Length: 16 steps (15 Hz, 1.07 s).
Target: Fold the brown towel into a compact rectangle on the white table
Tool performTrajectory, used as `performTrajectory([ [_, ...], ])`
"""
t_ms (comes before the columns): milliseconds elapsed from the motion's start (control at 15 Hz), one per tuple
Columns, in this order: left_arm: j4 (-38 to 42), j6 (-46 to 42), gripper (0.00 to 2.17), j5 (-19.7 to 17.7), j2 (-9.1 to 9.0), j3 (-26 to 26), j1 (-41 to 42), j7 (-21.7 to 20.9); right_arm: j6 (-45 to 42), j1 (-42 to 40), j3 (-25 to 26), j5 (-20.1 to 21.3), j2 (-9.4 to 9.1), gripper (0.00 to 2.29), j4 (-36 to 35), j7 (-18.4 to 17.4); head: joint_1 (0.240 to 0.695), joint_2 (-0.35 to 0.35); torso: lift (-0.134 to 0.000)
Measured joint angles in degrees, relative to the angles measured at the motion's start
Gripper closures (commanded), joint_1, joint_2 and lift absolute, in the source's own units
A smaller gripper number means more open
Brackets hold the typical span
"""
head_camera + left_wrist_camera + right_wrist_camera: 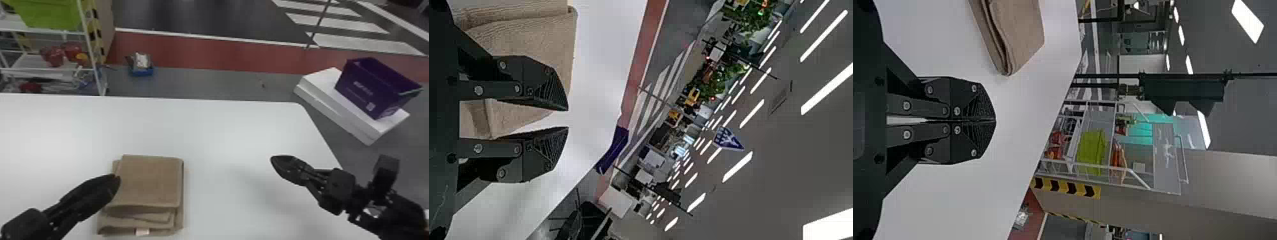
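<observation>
Presently, we are noting left gripper [567, 118] parted, right gripper [995, 121] clenched empty; we are suspecting a low left sweep could skew the brown towel [150, 182].

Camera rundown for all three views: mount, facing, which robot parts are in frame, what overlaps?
Head view: on the head, facing forward and down at the brown towel on the white table; left gripper and right gripper in frame.
Left wrist view: on the left wrist, past its own parted fingers, over the towel toward the purple bin.
Right wrist view: on the right wrist, past its own closed fingers, across the table toward the green bin.
Shared: towel and table in all three; purple bin in head and left wrist.
</observation>
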<state>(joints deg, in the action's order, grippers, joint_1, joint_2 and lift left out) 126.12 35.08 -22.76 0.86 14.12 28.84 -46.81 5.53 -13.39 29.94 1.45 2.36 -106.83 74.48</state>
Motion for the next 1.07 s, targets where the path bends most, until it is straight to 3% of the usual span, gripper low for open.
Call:
performTrajectory([
  [133, 2.53, 0.03, 0.07, -0.05, -0.29, 1.13, 0.0, 1.63, 4.68, -1.52, -0.45, -1.29, -2.0, 0.0, -6.74, -4.46, 0.695, -0.161, -0.123],
  [400, 8.97, -1.19, 0.06, 0.6, -0.59, 1.94, 1.05, 10.82, 6.1, -6.19, -2.82, -5.66, -2.35, 0.06, -14.53, -16.35, 0.695, -0.115, -0.123],
  [533, 9.94, -4.79, 0.06, 2.36, -0.62, -0.06, 1.5, 17.65, 5.88, -9.66, -6.05, -6.12, -2.36, 0.06, -18.26, -23.66, 0.695, -0.09, -0.123],
  [800, 9.71, -25.55, 0.06, 14.3, -0.42, -9.19, 4.88, 30.97, 1.2, -14.52, -11.17, -6.1, -2.36, 0.07, -21.33, -35.71, 0.695, -0.061, -0.123],
  [1067, 7.4, -26.96, 0.05, 21.37, -0.55, -12.47, 4.81, 37.39, -1.57, -16.5, -12.98, -6.26, -2.36, 0.07, -21.64, -40.23, 0.695, -0.06, -0.123],
])
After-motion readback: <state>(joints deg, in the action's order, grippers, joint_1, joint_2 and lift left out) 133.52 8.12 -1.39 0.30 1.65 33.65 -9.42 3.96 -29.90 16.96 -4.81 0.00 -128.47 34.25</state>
